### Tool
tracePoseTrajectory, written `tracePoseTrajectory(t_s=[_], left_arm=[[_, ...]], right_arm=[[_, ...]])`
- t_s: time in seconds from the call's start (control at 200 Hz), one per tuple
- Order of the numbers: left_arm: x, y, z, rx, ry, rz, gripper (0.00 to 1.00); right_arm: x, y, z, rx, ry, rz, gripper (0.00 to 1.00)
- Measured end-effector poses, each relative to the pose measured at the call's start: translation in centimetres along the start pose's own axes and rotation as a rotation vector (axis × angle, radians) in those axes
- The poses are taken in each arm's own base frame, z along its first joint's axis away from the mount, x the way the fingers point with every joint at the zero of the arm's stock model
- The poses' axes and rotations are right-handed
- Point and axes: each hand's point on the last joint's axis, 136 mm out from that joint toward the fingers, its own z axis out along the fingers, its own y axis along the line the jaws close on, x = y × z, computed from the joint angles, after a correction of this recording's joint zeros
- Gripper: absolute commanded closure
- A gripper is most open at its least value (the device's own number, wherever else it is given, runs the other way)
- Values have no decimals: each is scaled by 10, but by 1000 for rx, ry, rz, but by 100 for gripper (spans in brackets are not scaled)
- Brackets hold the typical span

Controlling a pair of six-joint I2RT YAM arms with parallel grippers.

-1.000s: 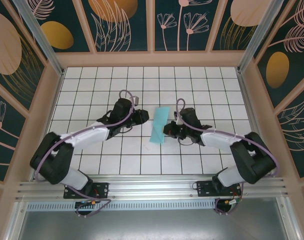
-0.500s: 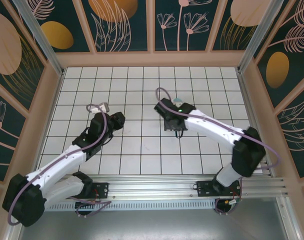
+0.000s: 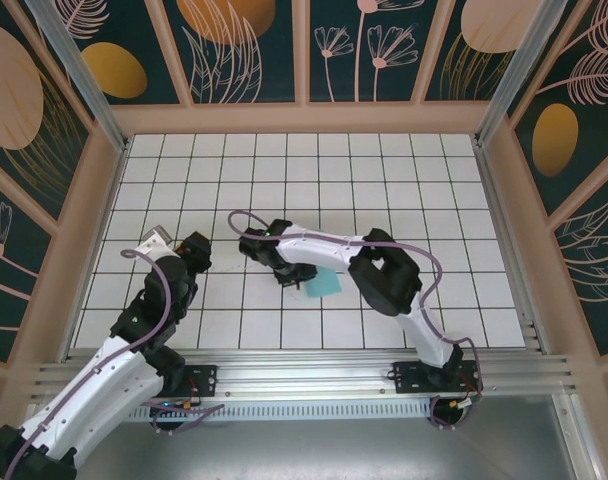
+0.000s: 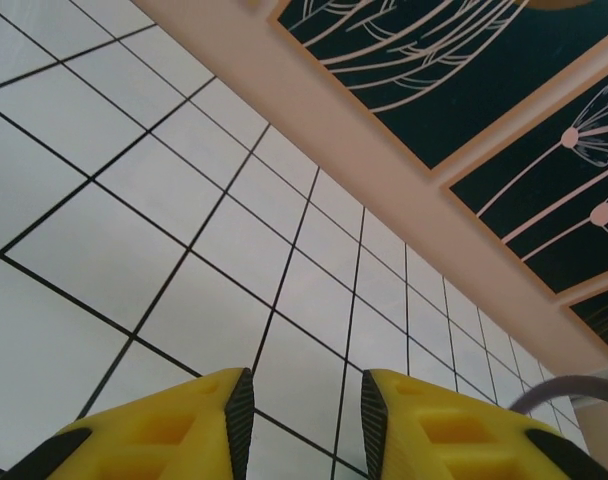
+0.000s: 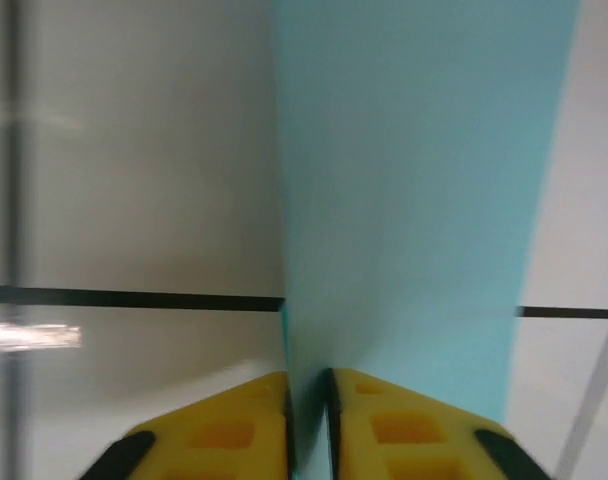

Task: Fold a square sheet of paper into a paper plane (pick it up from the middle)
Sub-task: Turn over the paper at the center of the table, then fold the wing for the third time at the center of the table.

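The light turquoise-blue paper (image 3: 323,285) is folded and hangs just over the tiled floor (image 3: 384,180) near the centre front, partly hidden by my right arm. My right gripper (image 3: 295,279) is slightly open around its edge. In the right wrist view the paper (image 5: 414,200) rises as a flat blue sheet from between the yellow fingertips (image 5: 356,392), where my right gripper (image 5: 307,392) stands slightly open around it. I cannot tell its full shape. My left gripper (image 3: 198,248) is off to the left, well apart from the paper. In the left wrist view my left gripper (image 4: 306,405) stands open over bare tiles.
White tiles with black grid lines cover the floor. Beige framed walls (image 3: 304,118) with dark floral panels close it in on three sides, and the far wall (image 4: 404,110) lies ahead of the left gripper. A metal rail (image 3: 304,375) holds both arm bases.
My left arm pulled back to the left, away from the paper. My right arm swung its gripper across to the left and nearer, carrying the paper with it.
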Motion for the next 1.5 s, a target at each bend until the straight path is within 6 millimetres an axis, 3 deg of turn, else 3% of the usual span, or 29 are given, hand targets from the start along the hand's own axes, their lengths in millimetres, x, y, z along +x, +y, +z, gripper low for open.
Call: tracePoseTrajectory(t_s=[0.16, 0.255, 0.335, 0.425, 0.495, 0.605, 0.751, 0.801, 0.951, 1.241, 1.496], left_arm=[[8, 4, 2, -14, 35, 32, 62], [22, 3, 7, -10, 95, 51, 62], [43, 0, 13, 6, 184, 69, 65], [69, -7, 22, 40, 295, 81, 70], [93, -12, 31, 57, 394, 85, 71], [126, -26, 44, 103, 538, 75, 74], [159, -58, 68, 177, 686, 51, 82], [170, -69, 77, 203, 729, 41, 86], [196, -88, 99, 243, 822, 34, 86], [246, -71, 113, 203, 975, 28, 88], [273, -43, 117, 132, 1039, 29, 90]], right_arm=[[-8, 36, -9, -211, 9, 9, 54], [-18, 38, -25, -357, -29, 45, 54], [-21, 19, -48, -490, -80, 100, 62], [-26, -11, -76, -655, -157, 175, 81], [-28, -35, -84, -763, -204, 239, 88], [-16, -52, -73, -884, -201, 282, 95], [15, -36, -58, -982, -110, 232, 96], [17, -32, -59, -1006, -103, 220, 96], [12, -18, -59, -1073, -96, 191, 96], [24, 4, -26, -1088, 8, 169, 97], [44, 6, -2, -1070, 67, 184, 97]])
